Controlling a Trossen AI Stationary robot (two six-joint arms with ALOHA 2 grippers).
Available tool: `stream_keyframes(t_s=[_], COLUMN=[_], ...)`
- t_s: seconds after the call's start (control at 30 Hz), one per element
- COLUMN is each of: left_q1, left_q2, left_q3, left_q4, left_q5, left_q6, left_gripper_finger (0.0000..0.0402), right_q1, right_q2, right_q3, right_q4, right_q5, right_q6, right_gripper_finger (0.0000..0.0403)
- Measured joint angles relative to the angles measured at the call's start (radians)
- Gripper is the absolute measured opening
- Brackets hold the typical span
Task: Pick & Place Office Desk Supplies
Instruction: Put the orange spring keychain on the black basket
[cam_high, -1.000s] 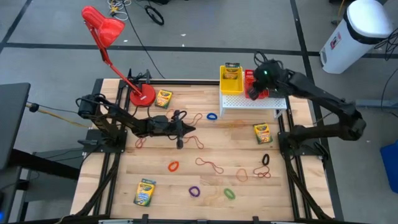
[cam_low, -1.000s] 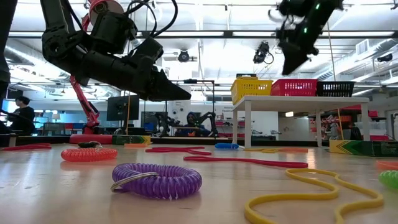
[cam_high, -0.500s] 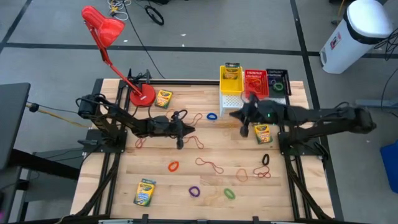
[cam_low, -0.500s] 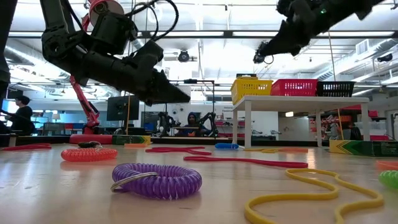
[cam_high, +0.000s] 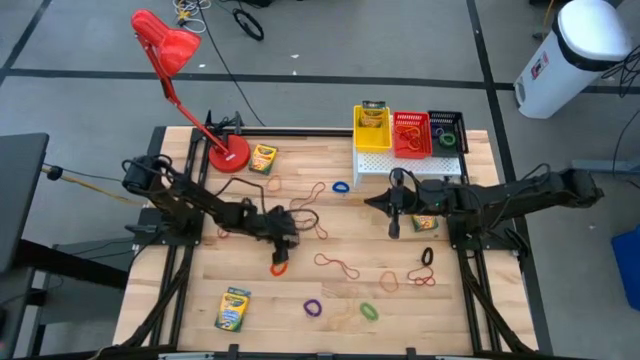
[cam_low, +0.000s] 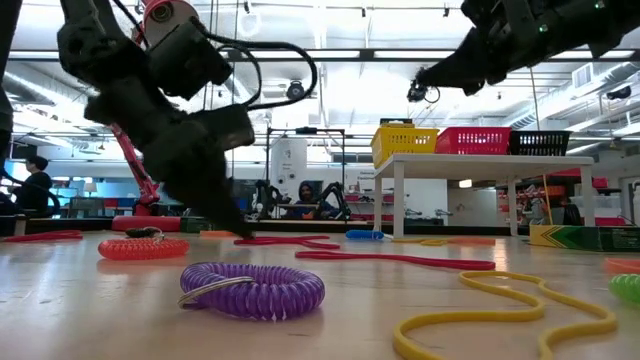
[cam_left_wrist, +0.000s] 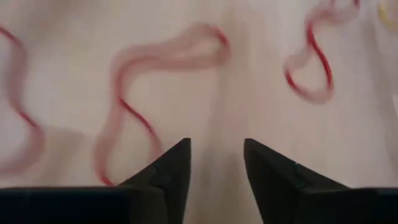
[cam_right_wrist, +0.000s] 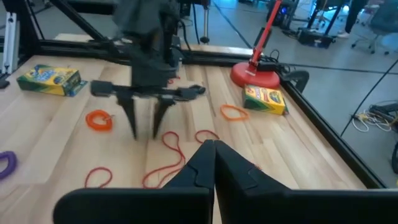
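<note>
Bright, even light falls from above. In the low view, long white ceiling strip lights (cam_low: 330, 60) glare behind the arms, leaving them as dark silhouettes. The pale wooden table (cam_high: 250, 320) shows only short, soft shadows in the high view. The left wrist view is smeared with motion blur: the thin red rubber-band loops (cam_left_wrist: 155, 81) look washed out and doubled. In the low view the near yellow rubber-band loop (cam_low: 500, 320) is softly out of focus.

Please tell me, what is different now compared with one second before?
The right gripper left the red basket on the white shelf and swung out over the table middle, fingers shut, empty. The left gripper dropped toward the red rubber band and opened. Crayon boxes, baskets and loops kept their places.
</note>
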Motion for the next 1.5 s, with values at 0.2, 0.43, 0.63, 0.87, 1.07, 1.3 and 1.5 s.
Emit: stream_keyframes(t_s=[0.2, 0.43, 0.63, 0.87, 1.07, 1.3, 1.5], left_q1=[-0.097, -0.16, -0.2, -0.193, -0.179, -0.179, -0.166], left_q2=[0.0, 0.0, 0.0, 0.019, 0.078, 0.059, 0.026], left_q3=[0.1, 0.259, 0.337, 0.338, 0.343, 0.339, 0.336], left_q4=[-0.223, -0.544, -0.82, -0.825, -0.818, -0.823, -0.81], left_q5=[0.039, 0.155, 0.108, 0.11, 0.108, 0.091, -0.021], left_q6=[-0.039, -0.113, -0.192, -0.275, -0.283, -0.242, -0.187], left_gripper_finger=[0.0201, 0.0204, 0.0189, 0.0171, 0.0168, 0.0095, 0.0015], right_q1=[0.0, 0.0, 0.0, 0.0, 0.0, 0.0, -0.001], right_q2=[0.0, 0.0, 0.0, 0.0, 0.0, 0.0, 0.0], right_q3=[-0.049, -0.119, -0.131, -0.131, -0.131, -0.131, -0.131], right_q4=[0.055, 0.137, 0.173, 0.177, 0.173, 0.171, 0.162], right_q5=[0.0, -0.001, -0.002, -0.002, -0.002, -0.002, -0.018], right_q6=[-0.011, -0.02, -0.028, -0.026, -0.026, -0.026, -0.009], right_gripper_finger=[0.0014, 0.0009, 0.0007, 0.001, 0.0011, 0.0011, 0.0011])
